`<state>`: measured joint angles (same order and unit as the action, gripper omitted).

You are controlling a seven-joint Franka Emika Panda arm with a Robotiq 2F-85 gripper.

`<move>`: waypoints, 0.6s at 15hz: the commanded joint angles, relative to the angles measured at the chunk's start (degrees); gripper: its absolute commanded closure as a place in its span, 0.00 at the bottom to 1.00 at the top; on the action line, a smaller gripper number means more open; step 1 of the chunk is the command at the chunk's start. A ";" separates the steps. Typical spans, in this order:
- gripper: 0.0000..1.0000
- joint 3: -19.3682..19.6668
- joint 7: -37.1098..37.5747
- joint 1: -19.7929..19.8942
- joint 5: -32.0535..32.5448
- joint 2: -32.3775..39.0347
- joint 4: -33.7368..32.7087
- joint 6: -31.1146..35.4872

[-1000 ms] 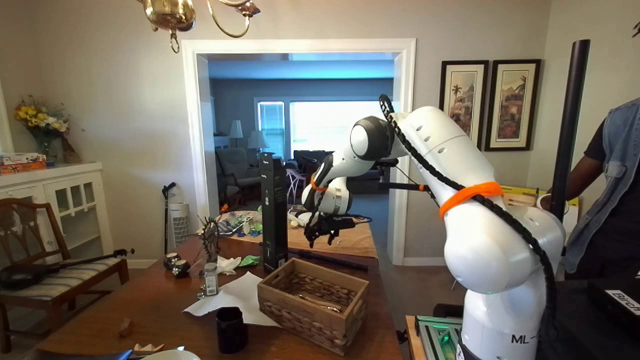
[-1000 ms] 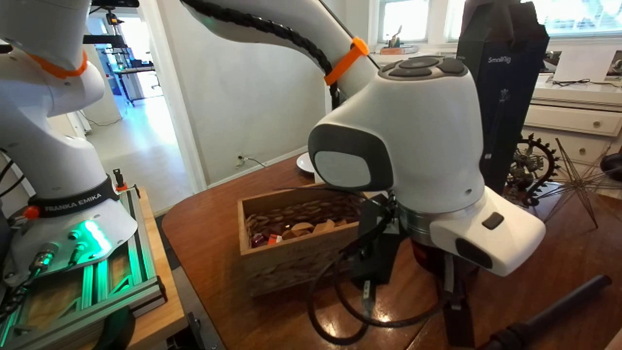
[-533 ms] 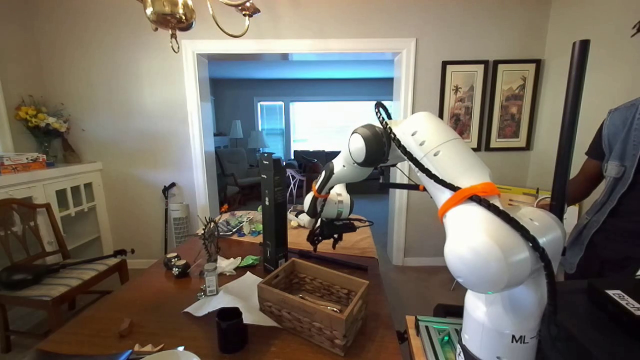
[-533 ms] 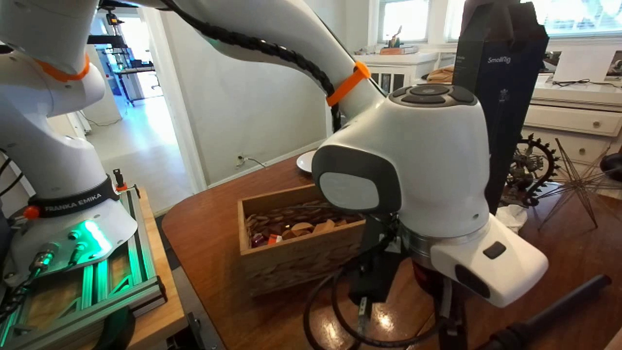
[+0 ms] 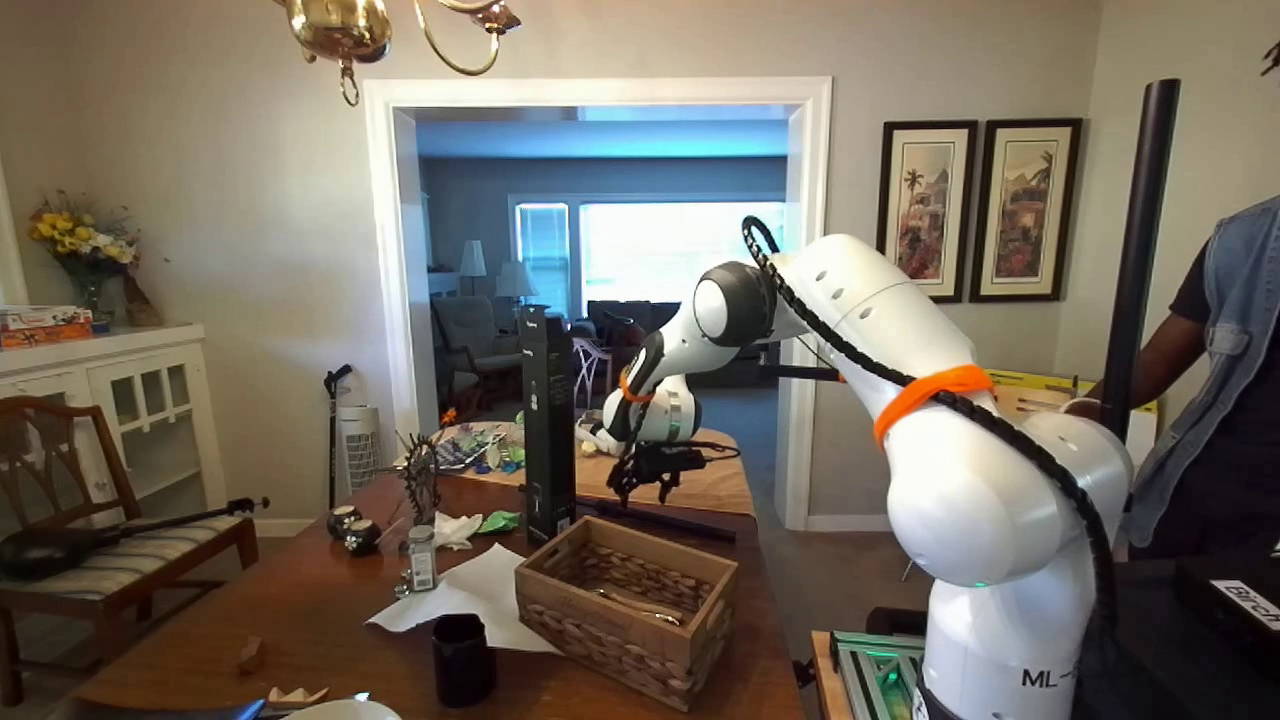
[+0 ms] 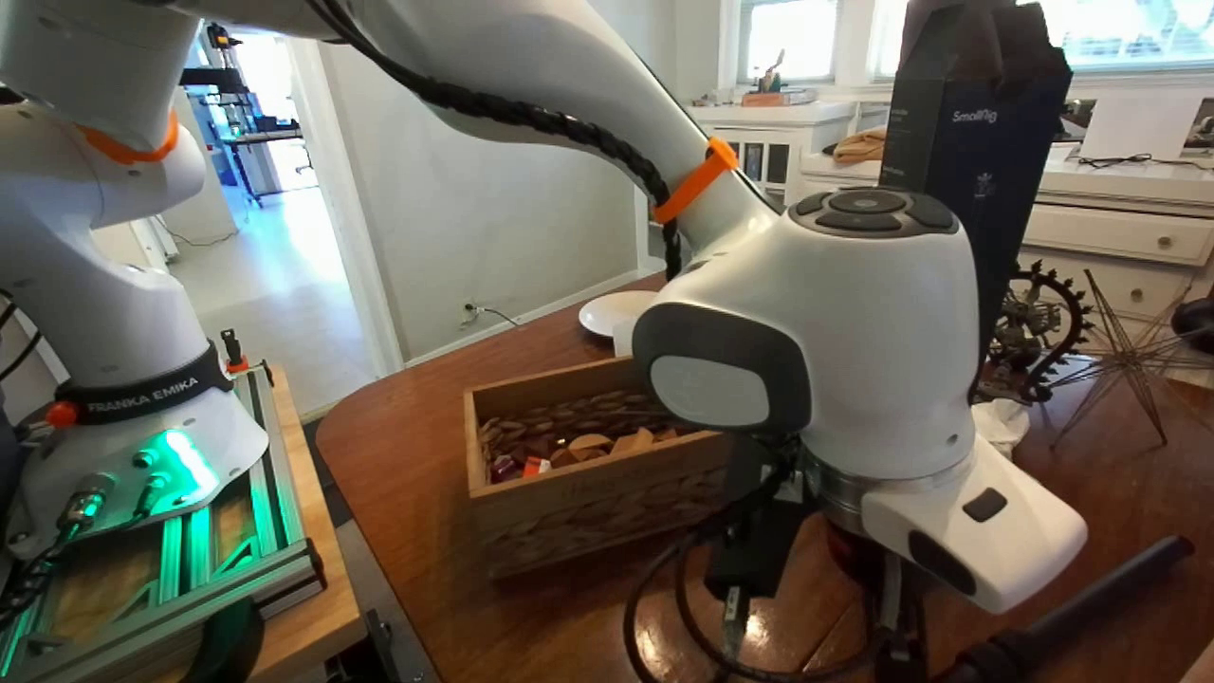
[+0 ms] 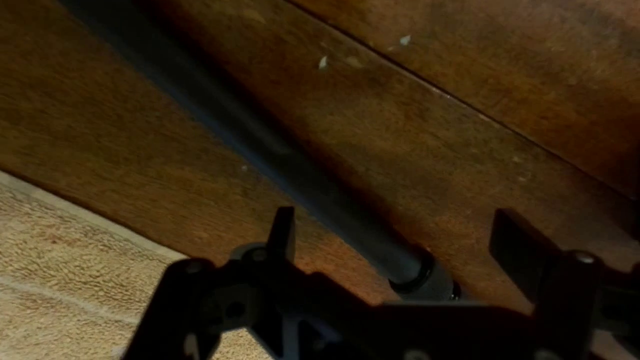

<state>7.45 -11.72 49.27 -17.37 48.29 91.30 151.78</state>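
Observation:
My gripper (image 5: 645, 490) is open and empty, above the table beyond the crate; it also shows in the wrist view (image 7: 394, 216). Nearest to it is a long black pole (image 7: 280, 150) lying on the wooden table (image 7: 450, 165). In the wrist view the pole runs diagonally, and its ringed end part passes between the two spread fingers, below them. No contact shows. The pole also shows in both exterior views (image 5: 680, 521) (image 6: 1091, 599). In an exterior view the fingers are mostly hidden under the white wrist (image 6: 854, 341).
A wooden crate (image 5: 610, 612) with small blocks (image 6: 590, 442) stands near the arm. A tall black box (image 5: 549, 430) stands upright beside the pole. A black cup (image 5: 463, 660), glass jar (image 5: 422, 560), white paper (image 5: 470, 605) and metal gear sculpture (image 6: 1039, 327) are on the table. Tan cloth (image 7: 75, 280) borders it.
The arm and gripper have moved down towards the table. In the last half second the gripper also shifted slightly sideways, nearer the tall black box. The pole and crate have not moved.

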 commanded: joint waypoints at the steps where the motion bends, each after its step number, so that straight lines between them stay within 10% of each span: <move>1: 0.00 -3.25 -6.21 3.20 2.53 3.06 -4.27 -1.17; 9: 0.00 -3.36 -12.35 3.39 9.07 3.94 -3.19 -0.34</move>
<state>4.96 -22.68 51.83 -10.75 51.54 88.53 151.57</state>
